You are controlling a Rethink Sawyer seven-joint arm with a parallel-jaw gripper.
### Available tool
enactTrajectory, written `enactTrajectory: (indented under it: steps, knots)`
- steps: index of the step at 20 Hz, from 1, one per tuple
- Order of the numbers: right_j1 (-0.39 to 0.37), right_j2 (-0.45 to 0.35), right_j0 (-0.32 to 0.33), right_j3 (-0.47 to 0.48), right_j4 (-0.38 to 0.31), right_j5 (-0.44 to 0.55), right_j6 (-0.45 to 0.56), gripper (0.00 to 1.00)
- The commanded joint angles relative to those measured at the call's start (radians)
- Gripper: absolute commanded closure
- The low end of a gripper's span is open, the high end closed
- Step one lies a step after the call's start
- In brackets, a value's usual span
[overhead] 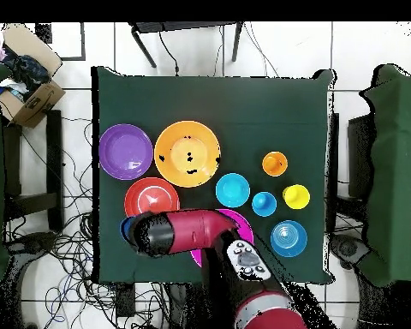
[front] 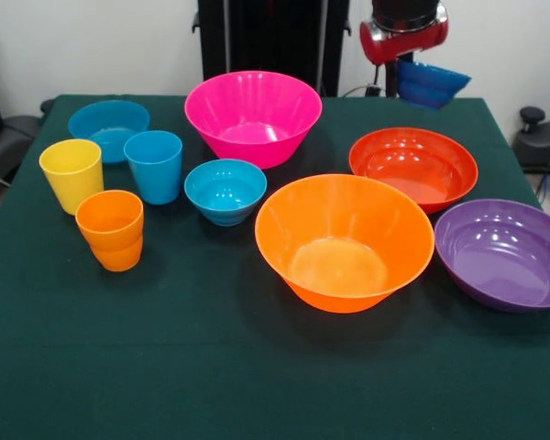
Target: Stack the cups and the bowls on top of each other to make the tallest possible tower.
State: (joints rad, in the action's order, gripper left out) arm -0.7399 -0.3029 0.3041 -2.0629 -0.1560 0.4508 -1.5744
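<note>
- Claw [front: 420, 73] at far right, lifted off the table, pinching dark blue bowl [front: 433, 84].
- Orange bowl [front: 345, 240] sits centre-right; cups [front: 110, 183] grouped left. Nothing stacked.

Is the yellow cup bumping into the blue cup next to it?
Apart. The front view shows a strip of green cloth between the yellow cup and the blue cup.

Three upright cups at one side: yellow cup [front: 71, 174], light blue cup [front: 154, 165], ridged orange cup [front: 111, 229]. Bowls, all upright, unstacked: shallow blue bowl [front: 109, 127], small teal bowl [front: 225, 191], pink bowl [front: 253, 116], large orange bowl [front: 345, 241], red-orange bowl [front: 413, 166], purple bowl [front: 504, 253]. Dark blue bowl [front: 430, 82] raised above the table's corner.
</note>
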Motion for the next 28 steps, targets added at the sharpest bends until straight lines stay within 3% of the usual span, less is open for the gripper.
enactTrajectory:
  steps: [1, 8, 15, 19, 28]
  knots:
    - [0.119, -0.103, 0.036, 0.24, 0.001, 0.123, 0.051, 1.0]
    - [0.182, -0.105, 0.057, 0.334, -0.079, 0.175, 0.132, 1.0]
    - [0.213, -0.107, 0.096, 0.529, -0.176, 0.344, 0.268, 1.0]
    - [0.207, -0.142, 0.145, 0.574, -0.22, 0.438, 0.344, 1.0]
    - [0.26, -0.214, 0.19, 0.644, -0.282, 0.493, 0.338, 1.0]
